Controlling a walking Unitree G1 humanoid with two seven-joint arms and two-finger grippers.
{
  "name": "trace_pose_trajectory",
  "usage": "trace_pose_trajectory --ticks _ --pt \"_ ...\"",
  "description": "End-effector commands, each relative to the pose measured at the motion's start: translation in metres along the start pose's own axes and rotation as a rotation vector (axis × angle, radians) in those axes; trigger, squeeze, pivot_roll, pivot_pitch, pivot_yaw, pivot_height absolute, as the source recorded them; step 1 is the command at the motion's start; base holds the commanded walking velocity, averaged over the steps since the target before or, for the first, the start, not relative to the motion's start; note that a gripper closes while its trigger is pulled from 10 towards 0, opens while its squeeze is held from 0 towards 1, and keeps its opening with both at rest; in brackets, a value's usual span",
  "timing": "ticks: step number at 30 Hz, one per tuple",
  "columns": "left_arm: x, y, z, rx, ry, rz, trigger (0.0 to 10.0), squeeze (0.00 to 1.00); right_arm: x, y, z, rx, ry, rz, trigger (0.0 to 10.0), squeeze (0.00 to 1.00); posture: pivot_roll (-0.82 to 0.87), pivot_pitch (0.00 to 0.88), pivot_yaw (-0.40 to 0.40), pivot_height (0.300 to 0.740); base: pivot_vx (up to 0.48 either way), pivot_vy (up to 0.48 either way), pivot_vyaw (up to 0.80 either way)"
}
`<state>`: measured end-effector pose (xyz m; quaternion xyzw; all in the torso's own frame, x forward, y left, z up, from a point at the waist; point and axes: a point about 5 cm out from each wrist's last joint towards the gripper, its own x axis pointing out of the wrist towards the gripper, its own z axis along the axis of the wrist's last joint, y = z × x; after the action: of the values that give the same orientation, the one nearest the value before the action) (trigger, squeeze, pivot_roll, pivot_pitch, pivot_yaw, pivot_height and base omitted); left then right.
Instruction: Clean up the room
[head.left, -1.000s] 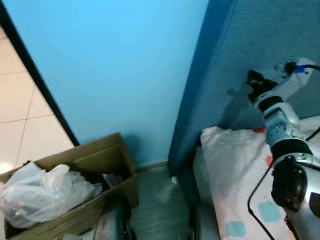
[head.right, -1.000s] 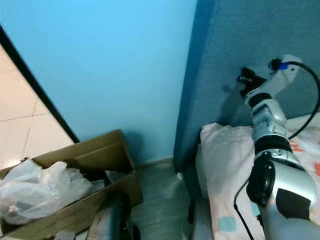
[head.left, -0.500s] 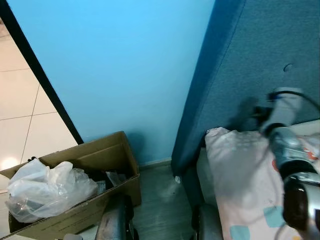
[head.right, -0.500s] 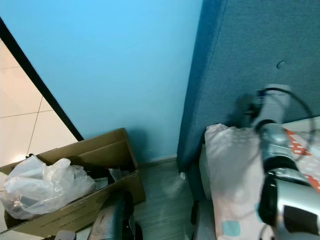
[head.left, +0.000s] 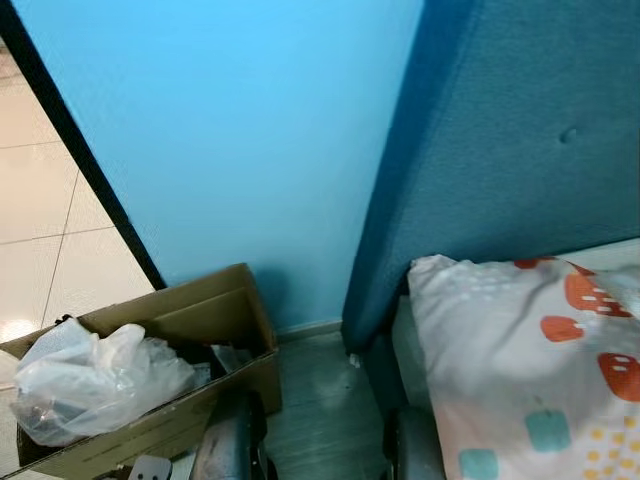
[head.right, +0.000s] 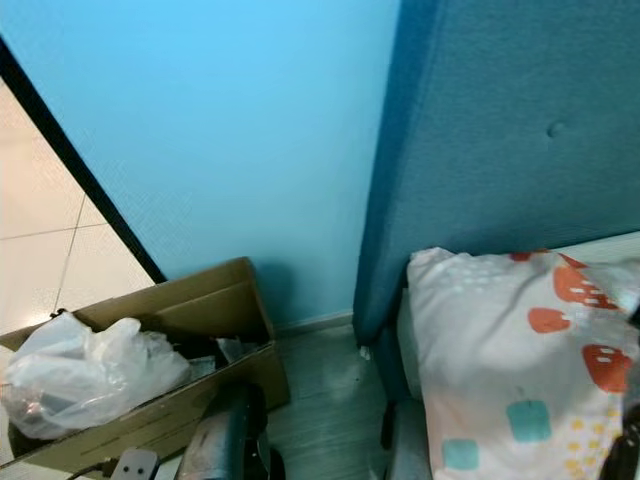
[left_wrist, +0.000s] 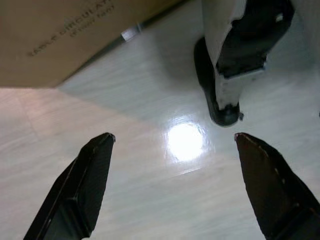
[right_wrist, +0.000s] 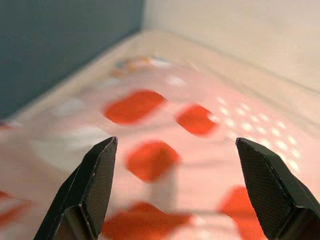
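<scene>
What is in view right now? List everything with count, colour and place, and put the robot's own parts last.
Cardboard box: one, brown, on the floor at the robot's left, by the wall.
Plastic bag: one, clear and crumpled, lying in the cardboard box.
Pillow: one, white with red, teal and yellow shapes, on the bed at the robot's right, against the headboard.
Headboard: one, dark blue, padded, upright behind the pillow.
Wall: light blue, behind the box.
Floor: pale tiles at far left.
Left gripper: fingers apart, hanging over the glossy floor near the box.
Right gripper: fingers apart, over the pillow.
</scene>
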<state>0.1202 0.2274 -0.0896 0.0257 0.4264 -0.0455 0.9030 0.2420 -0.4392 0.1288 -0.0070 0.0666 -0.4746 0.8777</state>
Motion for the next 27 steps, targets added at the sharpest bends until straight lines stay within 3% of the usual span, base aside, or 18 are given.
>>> trace_pose_trajectory --ticks 1,2,3,11,13,17,20,27 --pt "-0.004 0.002 -0.01 -0.007 0.035 0.002 10.0 0.0 -0.001 -0.014 -0.01 0.001 0.06 -0.043 10.0 1.0 0.19 0.236 -0.038 0.578 0.0 0.0 0.0" --pt "-0.004 0.002 -0.009 -0.007 0.035 0.003 10.0 0.0 -0.001 -0.018 -0.014 -0.001 0.077 -0.052 10.0 0.94 0.19 0.236 -0.038 0.578 0.0 0.0 0.0" --pt "-0.003 0.001 -0.008 -0.009 0.033 0.003 10.0 0.0 -0.002 -0.023 -0.017 0.011 0.094 -0.06 10.0 0.0 0.19 0.235 -0.04 0.578 0.0 0.0 -0.76" --pt "-0.001 -0.003 -0.007 -0.01 0.029 -0.006 10.0 0.0 -0.004 -0.046 -0.026 0.066 0.141 -0.149 10.0 0.0 0.18 0.245 -0.036 0.578 0.0 0.0 -0.76" --pt "-0.003 -0.001 -0.009 -0.004 0.029 -0.01 10.0 0.0 -0.008 -0.065 -0.034 0.126 0.17 -0.261 10.0 0.0 0.19 0.262 -0.024 0.578 0.0 0.0 0.0" --pt "-0.006 0.002 -0.011 0.004 0.03 -0.011 10.0 0.0 -0.013 -0.079 -0.044 0.18 0.204 -0.354 10.0 0.0 0.2 0.27 -0.019 0.578 0.0 0.0 0.0" --pt "-0.015 0.013 -0.019 0.017 0.034 -0.002 10.0 0.0 -0.024 -0.096 -0.065 0.209 0.29 -0.462 10.0 0.0 0.23 0.313 -0.002 0.578 0.0 0.0 0.0" --pt "-0.033 0.03 -0.029 0.033 0.012 0.009 10.0 0.0 -0.035 -0.099 -0.085 0.196 0.364 -0.482 10.0 0.0 0.27 0.393 0.032 0.578 0.0 0.0 0.0"
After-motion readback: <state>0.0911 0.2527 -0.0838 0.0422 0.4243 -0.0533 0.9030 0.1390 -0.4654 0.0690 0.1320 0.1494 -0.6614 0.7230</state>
